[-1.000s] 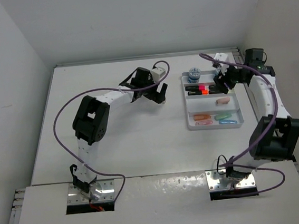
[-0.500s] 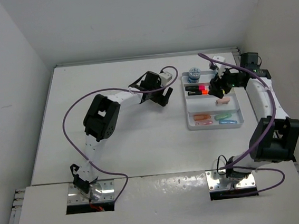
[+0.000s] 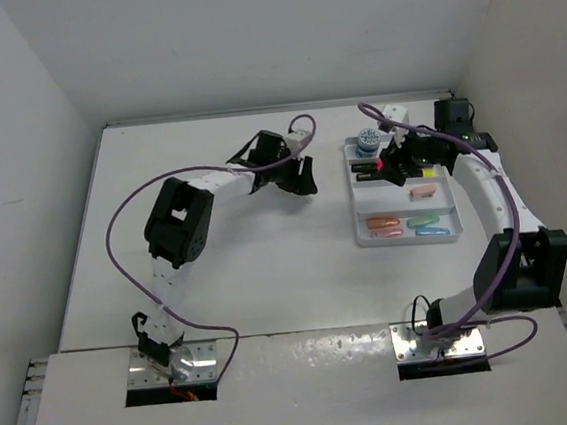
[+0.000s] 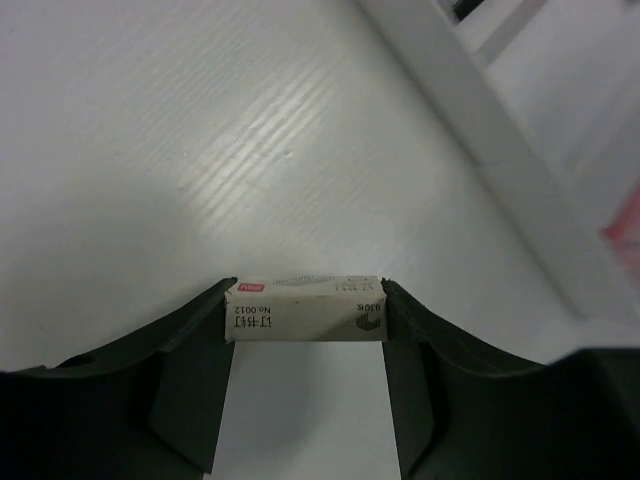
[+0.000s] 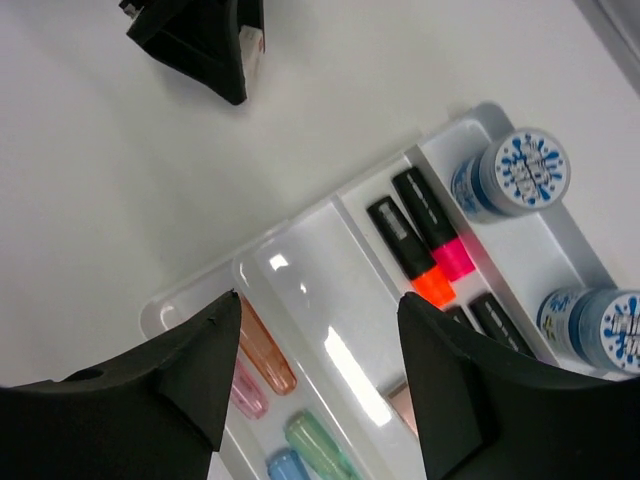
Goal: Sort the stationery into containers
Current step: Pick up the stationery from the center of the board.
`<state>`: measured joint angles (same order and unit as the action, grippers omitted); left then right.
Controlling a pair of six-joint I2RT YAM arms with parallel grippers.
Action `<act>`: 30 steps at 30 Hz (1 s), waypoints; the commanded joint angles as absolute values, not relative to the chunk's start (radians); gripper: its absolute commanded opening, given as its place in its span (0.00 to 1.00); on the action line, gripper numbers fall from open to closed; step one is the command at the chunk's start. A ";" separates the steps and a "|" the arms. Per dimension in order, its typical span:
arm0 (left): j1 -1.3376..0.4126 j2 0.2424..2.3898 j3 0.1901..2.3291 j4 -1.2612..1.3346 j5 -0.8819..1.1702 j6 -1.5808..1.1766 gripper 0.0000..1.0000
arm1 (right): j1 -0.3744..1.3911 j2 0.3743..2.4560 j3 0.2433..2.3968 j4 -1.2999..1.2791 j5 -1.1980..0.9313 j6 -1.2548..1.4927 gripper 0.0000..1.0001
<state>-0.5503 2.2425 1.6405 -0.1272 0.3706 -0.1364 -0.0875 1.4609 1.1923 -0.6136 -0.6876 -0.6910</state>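
My left gripper is shut on a tiny beige block with printed lettering, one finger against each end, down at the table just left of the white tray. In the top view that gripper sits left of the tray. My right gripper hangs open and holds nothing above the tray's back row. The tray holds two blue-white pots, black markers with an orange end and a pink end, and orange, pink, green and blue stubs.
The tray stands at the table's right side, close to the right wall. A pinkish piece lies in its middle row. My left arm's purple cable loops over the left half of the table. White walls bound the table at the back and sides.
My left gripper has closed onto the beige block and shifted a little. The right gripper has moved left over the tray's far rows, still open.
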 commanded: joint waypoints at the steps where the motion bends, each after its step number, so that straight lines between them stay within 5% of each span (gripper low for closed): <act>1: -0.459 2.045 1.547 0.176 0.793 -0.449 0.48 | -0.031 1.379 1.195 -0.482 -0.693 -0.588 0.63; 6: -0.368 1.858 1.301 0.778 0.988 -1.172 0.48 | 0.087 1.341 1.235 -0.371 -0.680 -0.425 0.64; 11: -0.284 1.777 1.174 1.276 0.931 -1.628 0.52 | 0.182 1.284 1.207 -0.096 -0.625 -0.134 0.65; 19: -0.239 1.680 1.068 1.465 0.781 -1.914 0.41 | 0.416 1.282 1.150 0.273 -0.477 -0.008 0.67; 30: -0.222 1.618 1.014 1.477 0.799 -1.985 0.38 | 0.563 1.414 1.204 0.359 -0.509 -0.132 0.65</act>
